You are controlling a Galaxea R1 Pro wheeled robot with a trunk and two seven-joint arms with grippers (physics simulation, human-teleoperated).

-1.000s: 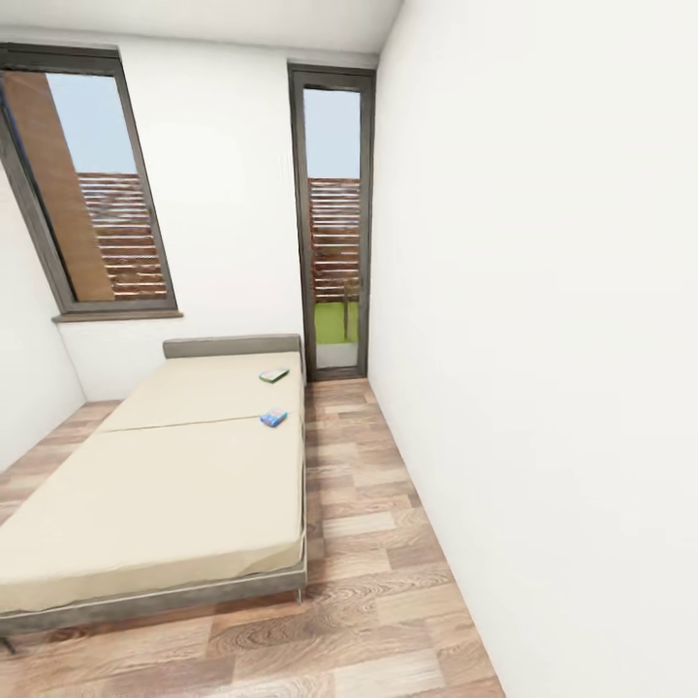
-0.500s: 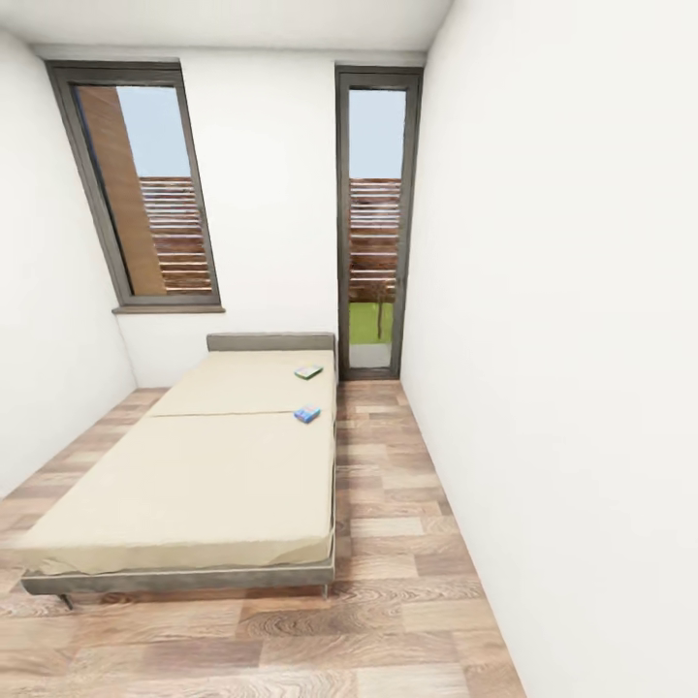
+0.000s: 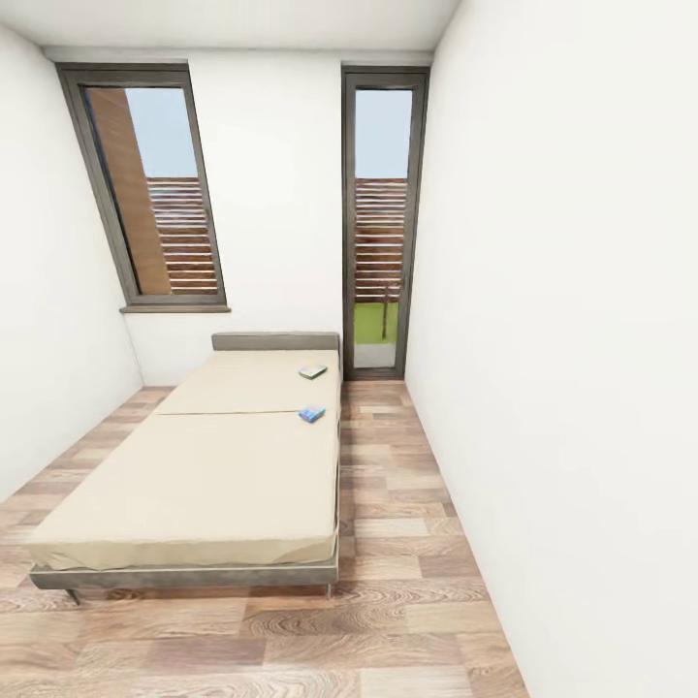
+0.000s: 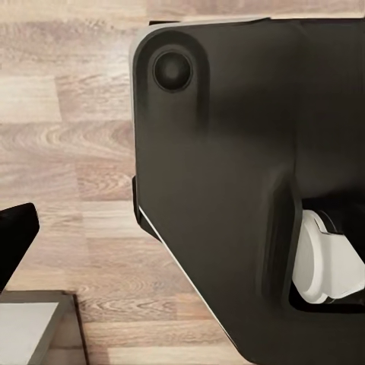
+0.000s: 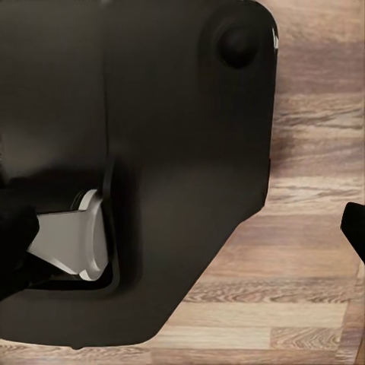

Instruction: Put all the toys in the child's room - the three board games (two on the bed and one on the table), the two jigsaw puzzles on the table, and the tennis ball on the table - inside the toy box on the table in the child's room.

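Likely light, stiff and slick: flat blue game carton (image 3: 311,414) and white-green carton (image 3: 312,371) on cream-beige bed (image 3: 194,475), best pinched across a thin edge; gripper opening impossible to tell.

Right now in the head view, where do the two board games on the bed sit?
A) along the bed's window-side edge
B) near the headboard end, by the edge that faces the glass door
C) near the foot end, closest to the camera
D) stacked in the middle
B: the white-green carton and the blue carton lie apart on the bed, toward the headboard, along the edge nearest the glass door.
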